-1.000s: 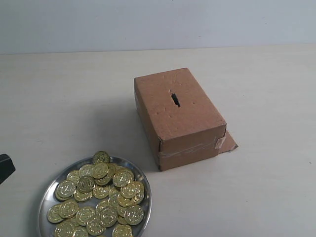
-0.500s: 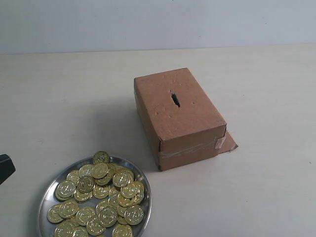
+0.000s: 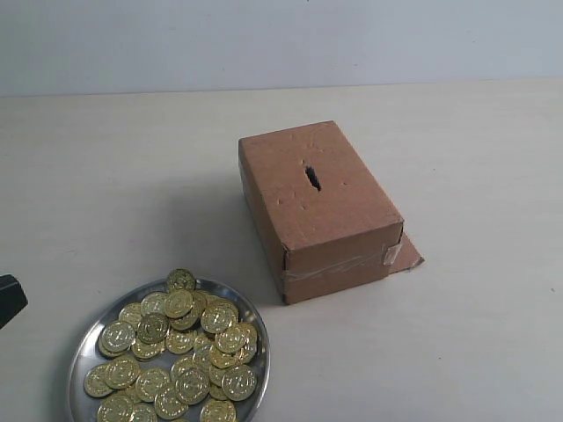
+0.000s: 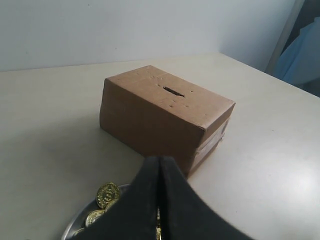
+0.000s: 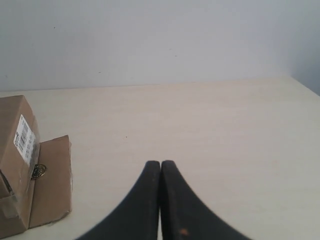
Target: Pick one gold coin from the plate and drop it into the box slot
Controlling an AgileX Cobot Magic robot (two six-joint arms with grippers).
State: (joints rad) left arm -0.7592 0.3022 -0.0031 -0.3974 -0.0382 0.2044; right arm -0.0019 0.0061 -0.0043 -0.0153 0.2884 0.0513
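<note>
The shiny silver plate (image 3: 85, 345) sits at the front left, heaped with gold coins (image 3: 180, 352). Behind and to its right stands the brown cardboard box (image 3: 325, 211), with the dark slot (image 3: 312, 177) in its top. My left gripper (image 4: 159, 160) is shut, over the near side of the plate (image 4: 75, 227). Coins (image 4: 107, 194) show beside its fingers, and the box (image 4: 150, 120) and slot (image 4: 173, 91) lie beyond it. My right gripper (image 5: 160, 163) is shut and holds nothing, right of the box (image 5: 15, 150).
A loose cardboard flap (image 3: 406, 257) sticks out at the box's base. In the right wrist view a small gold round thing (image 5: 38, 171) lies on the flap (image 5: 50, 185) against the box. A black bit of the left arm (image 3: 7, 299) shows at the left edge.
</note>
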